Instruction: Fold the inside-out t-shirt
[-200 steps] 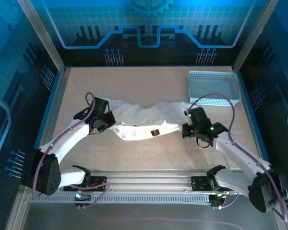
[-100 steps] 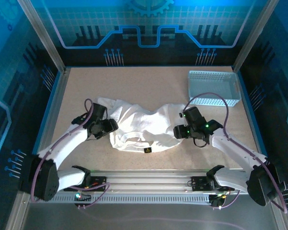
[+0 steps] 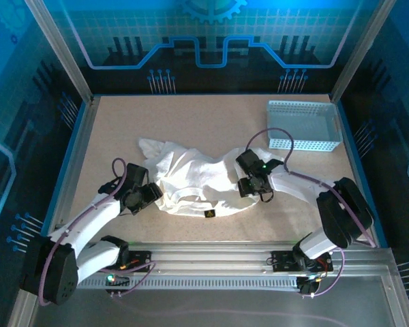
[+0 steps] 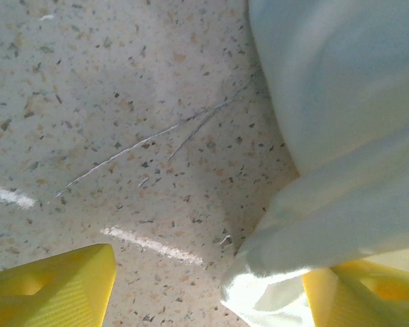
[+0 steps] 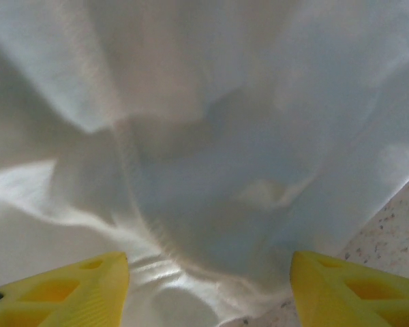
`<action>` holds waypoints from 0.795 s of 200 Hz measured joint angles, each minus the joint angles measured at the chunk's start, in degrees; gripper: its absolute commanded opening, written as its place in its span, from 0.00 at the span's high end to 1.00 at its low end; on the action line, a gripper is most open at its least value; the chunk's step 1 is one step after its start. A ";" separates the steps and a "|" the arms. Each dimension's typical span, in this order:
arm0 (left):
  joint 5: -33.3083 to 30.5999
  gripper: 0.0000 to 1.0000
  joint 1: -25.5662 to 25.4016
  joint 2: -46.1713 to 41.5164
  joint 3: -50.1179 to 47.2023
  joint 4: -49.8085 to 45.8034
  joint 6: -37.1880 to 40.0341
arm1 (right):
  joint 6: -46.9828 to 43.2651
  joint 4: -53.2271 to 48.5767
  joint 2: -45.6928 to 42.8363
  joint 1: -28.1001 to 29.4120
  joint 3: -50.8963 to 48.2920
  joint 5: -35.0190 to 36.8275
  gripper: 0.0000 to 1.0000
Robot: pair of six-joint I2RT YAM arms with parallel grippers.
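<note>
The inside-out t-shirt [image 3: 191, 178] lies crumpled on the table, white, with a small dark logo [image 3: 207, 213] at its near edge. My left gripper [image 3: 150, 195] sits at the shirt's left edge, open. In the left wrist view the left gripper [image 4: 208, 296] has its yellow fingers [image 4: 54, 289] wide apart, and a fold of the shirt [image 4: 341, 136] lies against the right one. My right gripper [image 3: 245, 185] is over the shirt's right side, open. In the right wrist view the right gripper [image 5: 208, 293] has its yellow fingers [image 5: 358, 293] spread above the rumpled shirt [image 5: 211, 136].
A light blue-grey perforated basket [image 3: 304, 125] stands at the back right, apart from the shirt. Bare speckled tabletop [image 3: 191, 119] stretches behind the shirt and to its left [image 4: 123, 136]. A metal rail [image 3: 211, 255] runs along the near edge.
Both grippers opened and let go of the shirt, which had been stretched between them. It now lies in a heap. The left gripper drew back toward the near side, and the right moved left.
</note>
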 measured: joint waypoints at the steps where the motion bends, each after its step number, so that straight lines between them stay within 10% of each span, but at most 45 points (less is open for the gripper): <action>1: 0.00 0.25 0.00 0.00 -0.07 0.13 0.00 | 0.00 0.00 0.13 -0.02 0.07 0.00 0.42; 59: 2.29 0.21 0.00 -1.33 -2.25 2.54 -0.02 | 1.01 1.44 -0.94 -4.55 -0.46 -1.01 0.95; 159: 9.51 0.25 -5.88 -2.45 -1.92 12.17 -0.17 | 9.53 3.43 -25.53 -25.88 -13.90 -8.35 1.00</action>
